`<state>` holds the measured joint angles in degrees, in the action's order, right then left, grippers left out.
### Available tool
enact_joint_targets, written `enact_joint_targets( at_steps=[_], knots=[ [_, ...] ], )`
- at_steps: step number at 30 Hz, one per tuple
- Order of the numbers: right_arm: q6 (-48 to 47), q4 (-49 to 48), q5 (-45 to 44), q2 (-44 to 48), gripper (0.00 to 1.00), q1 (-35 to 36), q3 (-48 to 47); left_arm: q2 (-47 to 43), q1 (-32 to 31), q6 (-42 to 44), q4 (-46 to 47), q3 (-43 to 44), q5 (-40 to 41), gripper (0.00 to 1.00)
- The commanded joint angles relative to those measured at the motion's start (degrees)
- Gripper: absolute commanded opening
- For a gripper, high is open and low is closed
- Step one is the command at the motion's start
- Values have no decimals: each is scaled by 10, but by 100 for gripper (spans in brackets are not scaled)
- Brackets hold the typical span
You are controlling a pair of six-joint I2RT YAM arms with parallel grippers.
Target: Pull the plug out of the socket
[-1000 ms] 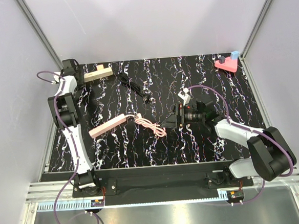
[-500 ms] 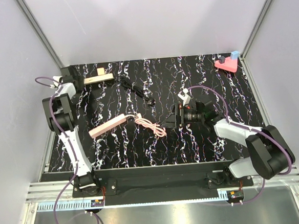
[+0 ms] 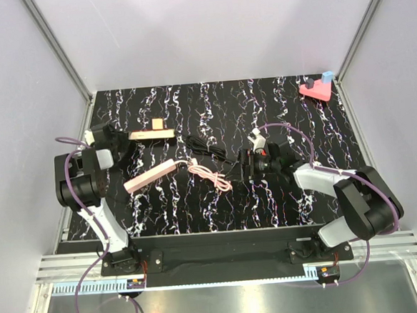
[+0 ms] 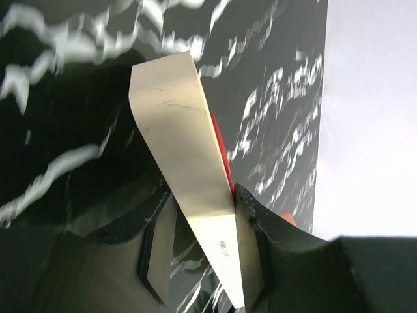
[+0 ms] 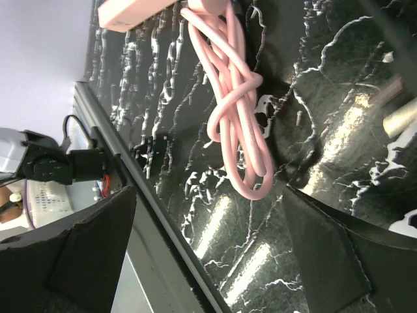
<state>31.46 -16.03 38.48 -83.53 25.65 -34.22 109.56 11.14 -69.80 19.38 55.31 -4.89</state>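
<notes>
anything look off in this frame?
Nothing spilled or broken. Two oddities: the socket is clamped by one end in the left gripper, sitting skewed between its fingers in the wrist view. The pink cord lies in a loose tangle beside the pink power strip, in front of the open right gripper.

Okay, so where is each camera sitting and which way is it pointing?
Top external: fixed above and behind the bases, looking down on the table; both arms show.
Left wrist: on the left arm, looking along the left gripper, shut on the cream socket bar.
Right wrist: on the right arm, looking through the open right gripper at the pink cable.
Shared: top and right-wrist views both show the pink cable.
</notes>
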Motion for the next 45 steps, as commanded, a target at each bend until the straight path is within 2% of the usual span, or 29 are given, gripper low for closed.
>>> enact_joint_targets(
  at_steps=[1,3,7,13,19,23,27,28,33,42,45],
  knots=[
    [-40,49,-47,22,100,25,-48,-28,-8,65,5,-64,-39,0],
    [-42,78,-60,21,100,42,-84,-48,-9,60,48,-111,-48,0],
    [-18,100,-80,-26,100,72,-162,-56,-7,56,73,-150,-62,0],
    [7,121,-105,-160,100,108,-331,-83,-2,74,116,-193,-69,0],
    [-19,212,-122,-318,95,135,-535,-103,2,114,109,-201,-77,1],
    [-42,274,-133,-377,95,136,-642,-100,8,116,189,-233,-106,2],
    [-61,301,-144,-421,95,136,-693,-50,18,89,279,-247,-151,3],
    [-67,303,-141,-441,95,136,-709,-41,20,68,335,-266,-159,3],
    [-83,307,-141,-494,93,142,-763,18,42,7,497,-309,-178,2],
    [-61,346,-137,-516,93,147,-786,76,64,-54,562,-306,-211,0],
    [-73,351,-143,-514,94,146,-786,80,65,-60,558,-297,-211,0]
  ],
)
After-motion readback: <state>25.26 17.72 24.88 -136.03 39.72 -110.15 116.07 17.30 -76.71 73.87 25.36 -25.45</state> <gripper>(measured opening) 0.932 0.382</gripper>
